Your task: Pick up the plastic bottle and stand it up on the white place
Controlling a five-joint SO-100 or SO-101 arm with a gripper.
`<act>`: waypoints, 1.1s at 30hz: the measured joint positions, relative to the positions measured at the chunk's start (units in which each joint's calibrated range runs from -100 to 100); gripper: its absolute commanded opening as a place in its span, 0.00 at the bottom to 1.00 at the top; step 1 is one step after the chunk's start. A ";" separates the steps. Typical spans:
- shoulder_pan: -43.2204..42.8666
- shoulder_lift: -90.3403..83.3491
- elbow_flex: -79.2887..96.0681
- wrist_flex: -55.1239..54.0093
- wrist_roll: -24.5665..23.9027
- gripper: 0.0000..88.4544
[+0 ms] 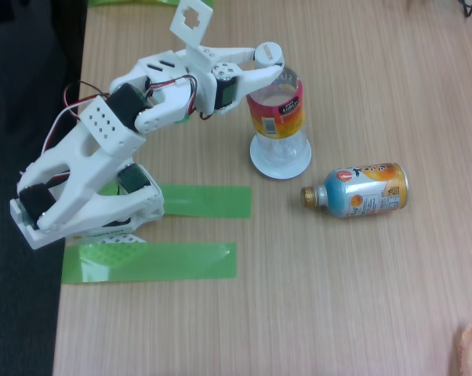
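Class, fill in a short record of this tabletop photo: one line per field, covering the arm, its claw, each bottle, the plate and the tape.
arm: white, based at the left table edge, reaching right
claw: at the white cap of the tall bottle, gripping it
tall bottle: clear, pink-orange-yellow label, upright on the plate
plate: small, round, white, under the tall bottle
short bottle: blue-and-orange label, gold cap, lying on its side right of the plate, apart from it
tape: two green strips beside the arm's base
table: light wood

The plastic bottle is clear with a white cap and a pink, orange and yellow label. The plate is white, the other bottle blue and orange, and the tape strips green.
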 measured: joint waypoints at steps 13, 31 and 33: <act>0.45 0.08 2.26 0.00 0.21 0.27; 0.45 0.08 2.98 0.00 0.21 0.28; 0.45 0.08 2.98 0.00 0.21 0.28</act>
